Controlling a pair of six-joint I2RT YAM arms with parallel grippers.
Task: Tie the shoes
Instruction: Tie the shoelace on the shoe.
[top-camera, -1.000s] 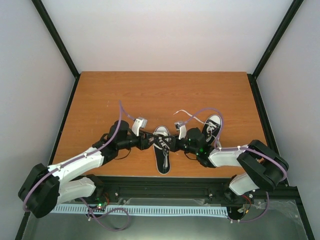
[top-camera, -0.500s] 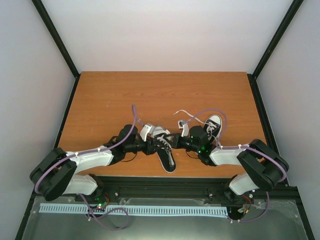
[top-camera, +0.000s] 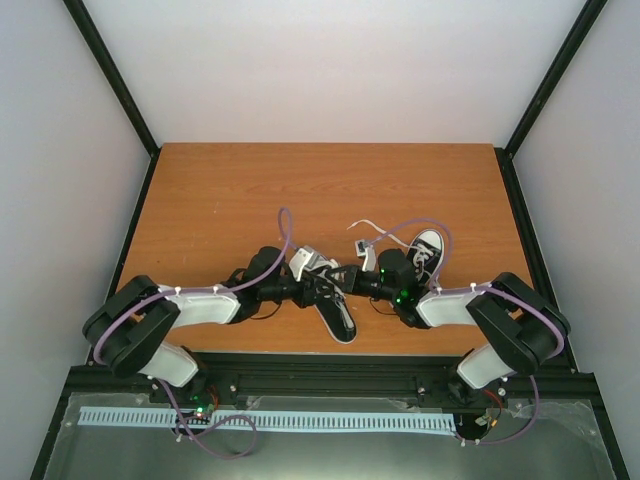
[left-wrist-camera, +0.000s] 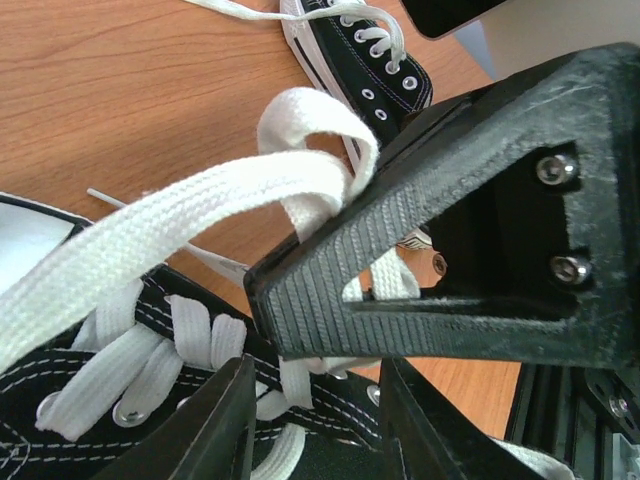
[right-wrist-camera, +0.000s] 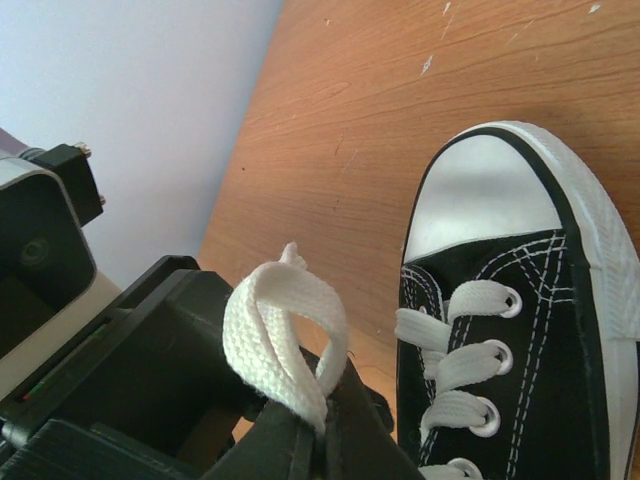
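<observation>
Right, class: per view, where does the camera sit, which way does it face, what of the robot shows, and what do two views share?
Top external: above and behind the bases, looking down on the orange-brown wooden table; left arm and right arm meet at the near black canvas sneaker.
Right wrist: on that wrist, facing the sneaker's toe; own right hand pinches a flat white lace.
Left wrist: on that wrist, facing the sneaker's eyelets; own left hand below, right hand ahead.
Shared: both wrist views show the pinched lace.
</observation>
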